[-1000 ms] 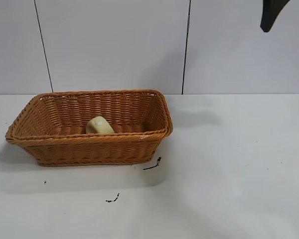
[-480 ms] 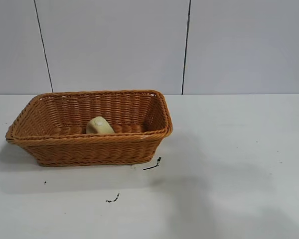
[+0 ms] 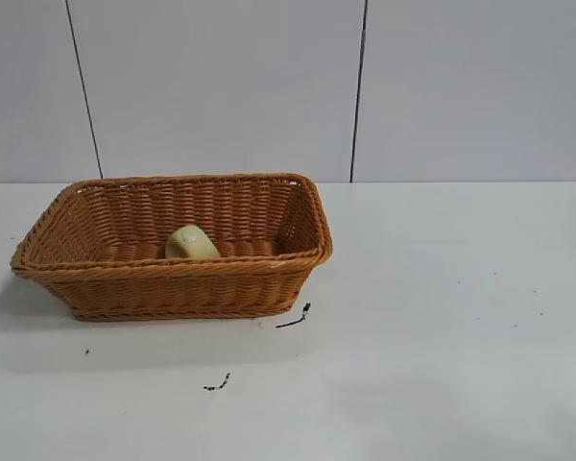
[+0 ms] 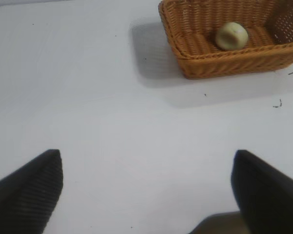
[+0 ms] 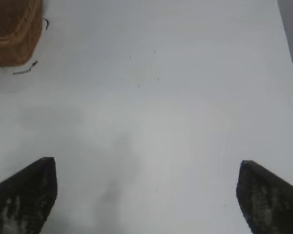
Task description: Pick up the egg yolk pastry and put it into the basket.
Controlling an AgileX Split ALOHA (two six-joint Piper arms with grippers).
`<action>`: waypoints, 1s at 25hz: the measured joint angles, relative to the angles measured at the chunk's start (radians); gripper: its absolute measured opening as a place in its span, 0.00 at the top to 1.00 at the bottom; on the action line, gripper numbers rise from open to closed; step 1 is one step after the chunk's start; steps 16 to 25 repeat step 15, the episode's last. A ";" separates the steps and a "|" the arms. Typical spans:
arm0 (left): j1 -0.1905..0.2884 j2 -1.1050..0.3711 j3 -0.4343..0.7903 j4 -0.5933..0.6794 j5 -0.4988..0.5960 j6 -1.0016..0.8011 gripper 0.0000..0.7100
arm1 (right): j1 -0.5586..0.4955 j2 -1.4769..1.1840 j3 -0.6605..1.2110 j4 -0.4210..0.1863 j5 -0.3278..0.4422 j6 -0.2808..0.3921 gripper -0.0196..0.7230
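Observation:
The pale yellow egg yolk pastry [image 3: 191,242] lies inside the orange-brown wicker basket [image 3: 173,279] on the left of the table. It also shows in the left wrist view [image 4: 231,35], in the basket [image 4: 224,63]. Neither arm shows in the exterior view. My left gripper [image 4: 146,180] is open and empty over bare table, well away from the basket. My right gripper [image 5: 145,187] is open and empty over bare table, with a corner of the basket [image 5: 14,46] far off.
Small dark marks [image 3: 295,318] lie on the white table [image 3: 442,317] in front of the basket's right corner, and another [image 3: 217,384] nearer the front. A grey panelled wall stands behind.
One second ago a dark part of the right arm hung at the exterior view's upper right. It has gone out of view and its shadow on the table has faded. The pastry and basket have not moved.

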 joint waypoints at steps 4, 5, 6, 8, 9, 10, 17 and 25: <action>0.000 0.000 0.000 0.000 0.000 0.000 0.02 | 0.000 -0.086 0.000 0.000 0.000 -0.001 0.04; 0.000 0.000 0.000 0.000 0.000 0.000 0.02 | 0.000 -0.093 0.000 0.000 -0.001 -0.001 0.04; 0.000 0.000 0.000 0.000 0.000 0.000 0.02 | 0.000 -0.095 0.000 0.000 -0.001 -0.001 0.04; 0.000 0.000 0.000 0.000 0.000 0.000 0.02 | 0.000 -0.096 0.000 0.000 -0.001 -0.001 0.04; 0.000 0.000 0.000 0.000 0.000 0.000 0.02 | 0.000 -0.097 0.000 0.000 -0.001 -0.001 0.04; 0.000 0.000 0.000 0.000 0.000 0.000 0.02 | 0.000 -0.097 0.000 0.000 -0.001 -0.008 0.04; 0.000 0.000 0.000 0.000 0.000 0.000 0.02 | 0.000 -0.097 0.001 -0.001 -0.001 -0.008 0.04; 0.000 0.000 0.000 0.000 0.000 0.000 0.02 | 0.000 -0.097 0.001 -0.001 -0.001 -0.008 0.04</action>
